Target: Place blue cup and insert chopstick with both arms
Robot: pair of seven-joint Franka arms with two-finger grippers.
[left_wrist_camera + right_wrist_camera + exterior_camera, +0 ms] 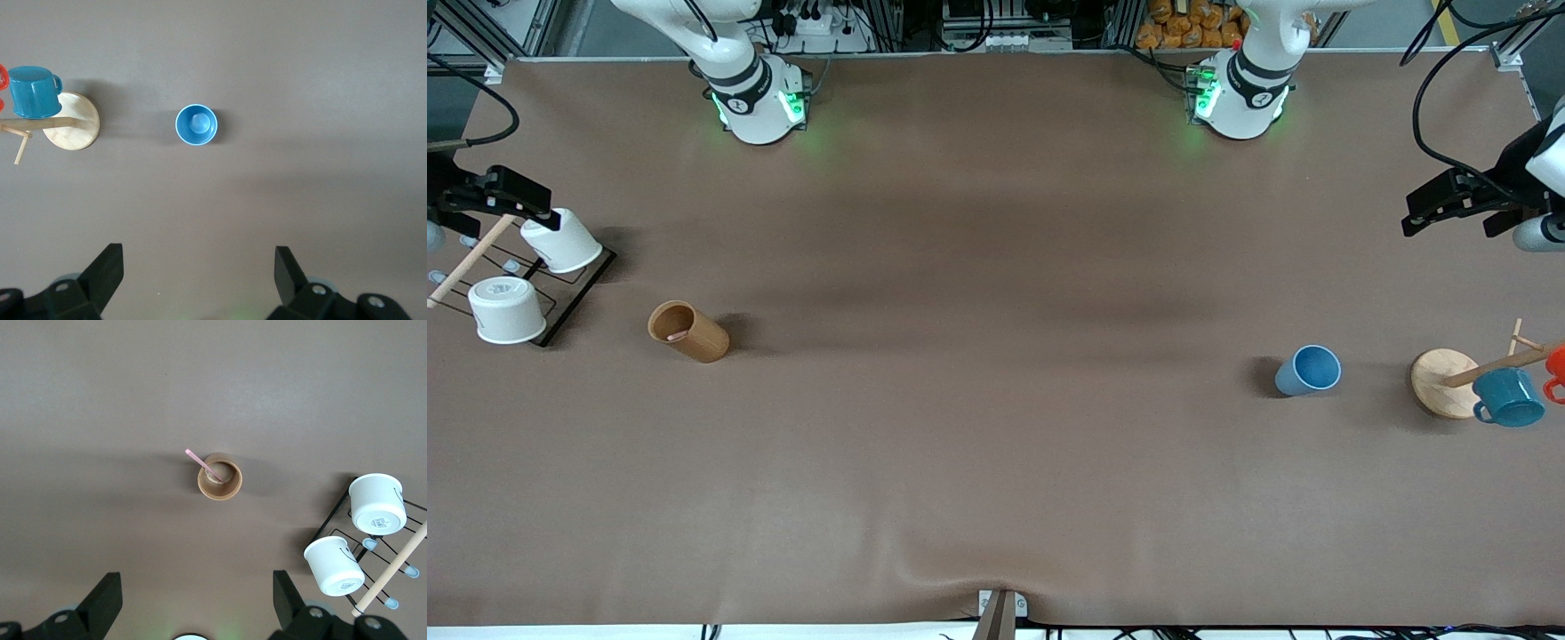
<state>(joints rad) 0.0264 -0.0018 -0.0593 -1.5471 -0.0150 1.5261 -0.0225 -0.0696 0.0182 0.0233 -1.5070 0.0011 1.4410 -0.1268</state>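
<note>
**On the brown mat: cup and chopstick well apart, both grippers wide and empty**

Toward the left arm's end of the table stands the blue cup [1309, 370], a small matte tumbler, slightly tapered, upright with its round mouth open; just beside it, closer to that end, sits the round pale wooden base [1444, 382] of a mug rack, whose tan rod carries a darker teal mug [1508, 396] with a handle and, at the frame's edge, something red [1555, 364]; cup and base do not touch. Toward the right arm's end stands a tan wooden holder [688, 332], a smooth cylinder; inside it leans the chopstick [197, 459], thin, straight and pink, its tip rising past the rim. Closer still to that end, a black wire rack [569, 293] holds two white cups [507, 308] turned mouth-down, with a light wooden rod slanting across it. The table [996, 222] is covered in a plain brown sheet, faintly creased, and a broad bare stretch lies between holder and blue cup; both objects have free space all around. The left gripper [199, 277] hangs over the blue cup's end of the table, fingers spread wide, nothing between them; the right gripper [197, 600] hangs over the wire rack's end, likewise spread and empty.
</note>
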